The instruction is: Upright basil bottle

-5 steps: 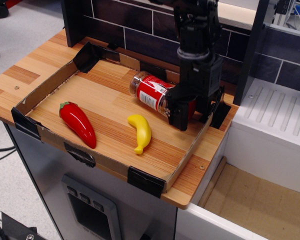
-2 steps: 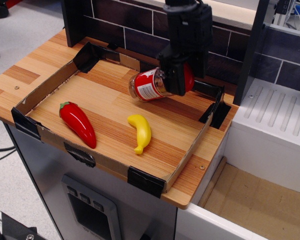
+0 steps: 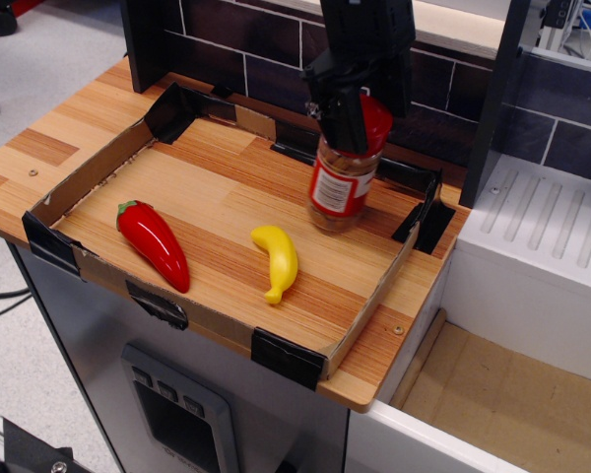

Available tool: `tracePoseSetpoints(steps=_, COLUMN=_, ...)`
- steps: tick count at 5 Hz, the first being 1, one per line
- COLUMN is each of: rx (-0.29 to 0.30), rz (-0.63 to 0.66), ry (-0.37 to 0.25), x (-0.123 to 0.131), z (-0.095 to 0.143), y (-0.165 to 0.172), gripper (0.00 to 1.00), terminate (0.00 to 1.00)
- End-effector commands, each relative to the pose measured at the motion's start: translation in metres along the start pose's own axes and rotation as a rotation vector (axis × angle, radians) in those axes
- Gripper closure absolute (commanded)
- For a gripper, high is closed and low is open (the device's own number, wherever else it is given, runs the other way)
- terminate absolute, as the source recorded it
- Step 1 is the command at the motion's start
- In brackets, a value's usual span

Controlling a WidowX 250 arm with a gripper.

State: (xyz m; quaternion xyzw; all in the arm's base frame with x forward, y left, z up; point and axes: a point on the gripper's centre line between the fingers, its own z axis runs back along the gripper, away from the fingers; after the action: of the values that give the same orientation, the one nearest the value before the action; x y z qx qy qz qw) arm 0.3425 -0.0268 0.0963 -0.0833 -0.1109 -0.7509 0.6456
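one basil bottle, one hand gripping

Table: light wood-grain top, planks in mixed tones, bordered at the far side by a dark tiled wall. A shallow cardboard tray with black-taped corners lies directly on it, covering most of the top. Inside the tray: red chili pepper near left; yellow banana near centre, apart from the pepper; basil bottle far right, roughly vertical with red cap uppermost, base at or just above the tray floor, contact not determinable
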Motion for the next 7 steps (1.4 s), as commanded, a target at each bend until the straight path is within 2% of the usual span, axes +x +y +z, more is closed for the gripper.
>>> tracePoseSetpoints(steps=1, rx=0.091, rz=0.006, ry=0.055, x=-0.014, z=0.025, y=0.006, gripper=0.0, terminate=0.0)
tracePoseSetpoints(steps=2, rx=0.089, rz=0.063, ry=0.099, x=-0.016, z=0.024, y=0.01, gripper=0.0, terminate=0.0)
tracePoseSetpoints(steps=3, rx=0.117, rz=0.102, ry=0.127, x=-0.016, z=0.031, y=0.011, gripper=0.0, terminate=0.0)
tracePoseSetpoints(steps=4, rx=0.141, rz=0.177, ry=0.237, x=-0.006, z=0.057, y=0.014, gripper=0.0, terminate=0.0)
tracePoseSetpoints(steps=5, rx=0.141, rz=0.209, ry=0.232, x=-0.001, z=0.074, y=0.017, gripper=0.0, terminate=0.0)
tracePoseSetpoints(steps=7, rx=0.141, rz=0.209, ry=0.232, x=-0.001, z=0.074, y=0.017, gripper=0.0, terminate=0.0)
